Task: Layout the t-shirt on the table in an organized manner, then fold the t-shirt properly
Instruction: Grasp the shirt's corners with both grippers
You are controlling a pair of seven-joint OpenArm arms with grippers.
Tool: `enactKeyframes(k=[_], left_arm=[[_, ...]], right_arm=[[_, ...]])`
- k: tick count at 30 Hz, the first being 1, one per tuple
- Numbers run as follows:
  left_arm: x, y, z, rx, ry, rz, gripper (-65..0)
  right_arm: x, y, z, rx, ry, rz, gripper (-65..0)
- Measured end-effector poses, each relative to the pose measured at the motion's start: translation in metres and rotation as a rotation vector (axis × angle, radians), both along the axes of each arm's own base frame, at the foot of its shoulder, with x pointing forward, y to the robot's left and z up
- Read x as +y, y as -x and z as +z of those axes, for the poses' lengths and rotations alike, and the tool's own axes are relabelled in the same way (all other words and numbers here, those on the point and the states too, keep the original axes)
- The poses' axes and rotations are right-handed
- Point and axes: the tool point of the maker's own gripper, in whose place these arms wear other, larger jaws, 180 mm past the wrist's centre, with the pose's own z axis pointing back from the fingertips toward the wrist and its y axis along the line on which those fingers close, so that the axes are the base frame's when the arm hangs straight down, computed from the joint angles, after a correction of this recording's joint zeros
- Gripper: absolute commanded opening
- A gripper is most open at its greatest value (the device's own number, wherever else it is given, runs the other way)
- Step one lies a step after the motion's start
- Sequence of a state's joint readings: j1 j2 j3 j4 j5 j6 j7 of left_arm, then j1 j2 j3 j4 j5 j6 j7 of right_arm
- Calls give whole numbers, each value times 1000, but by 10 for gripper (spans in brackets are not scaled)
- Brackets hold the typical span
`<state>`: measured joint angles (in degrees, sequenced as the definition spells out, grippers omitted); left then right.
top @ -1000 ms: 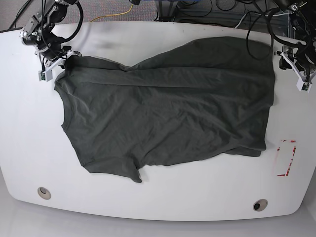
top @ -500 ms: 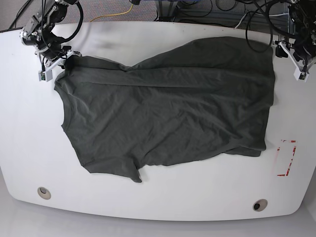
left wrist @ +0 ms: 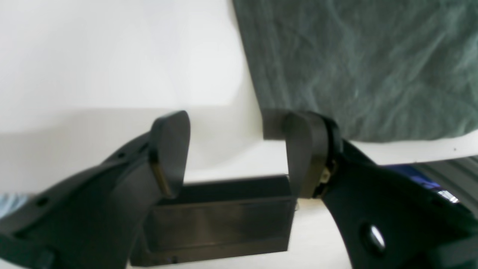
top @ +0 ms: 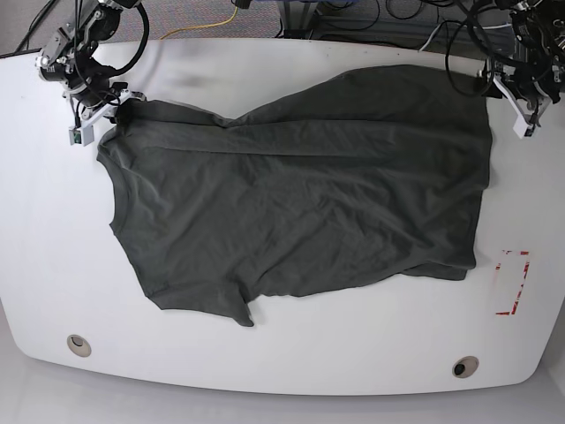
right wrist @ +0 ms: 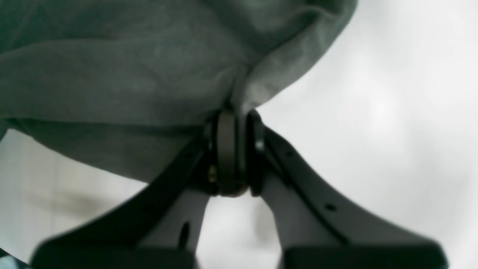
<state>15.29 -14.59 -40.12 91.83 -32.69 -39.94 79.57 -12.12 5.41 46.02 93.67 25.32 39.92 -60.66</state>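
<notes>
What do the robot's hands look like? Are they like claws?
Sort of. The left gripper has two flat, black, rounded-tip fingers. The right gripper has the same black paddle fingers. Seen from above, both have white parts by the fingers and black cables looping around the arms.

The right tool seemingly hides the pinched t-shirt edge.

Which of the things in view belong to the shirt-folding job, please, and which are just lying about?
Part of the job:
- t-shirt, spread out but wrinkled
- table it lies on
- right gripper, jaws shut on a shirt corner
- left gripper, jaws open beside the shirt's edge

Just lying about:
- red tape rectangle
- grommet holes
- yellow cable behind the table
</notes>
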Motion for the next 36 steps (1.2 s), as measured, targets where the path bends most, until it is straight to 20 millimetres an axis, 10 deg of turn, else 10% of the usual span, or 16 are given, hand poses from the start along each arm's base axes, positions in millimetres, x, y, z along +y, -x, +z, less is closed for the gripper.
enactKeyframes(k=[24, 36], left_arm=[[-37, 4, -2, -32, 44, -97, -279], [-46, 8, -6, 7, 49, -132, -647]], right_arm=[[1, 0, 1, -1, 4, 1, -599], [0, -1, 3, 3, 15, 6, -602]])
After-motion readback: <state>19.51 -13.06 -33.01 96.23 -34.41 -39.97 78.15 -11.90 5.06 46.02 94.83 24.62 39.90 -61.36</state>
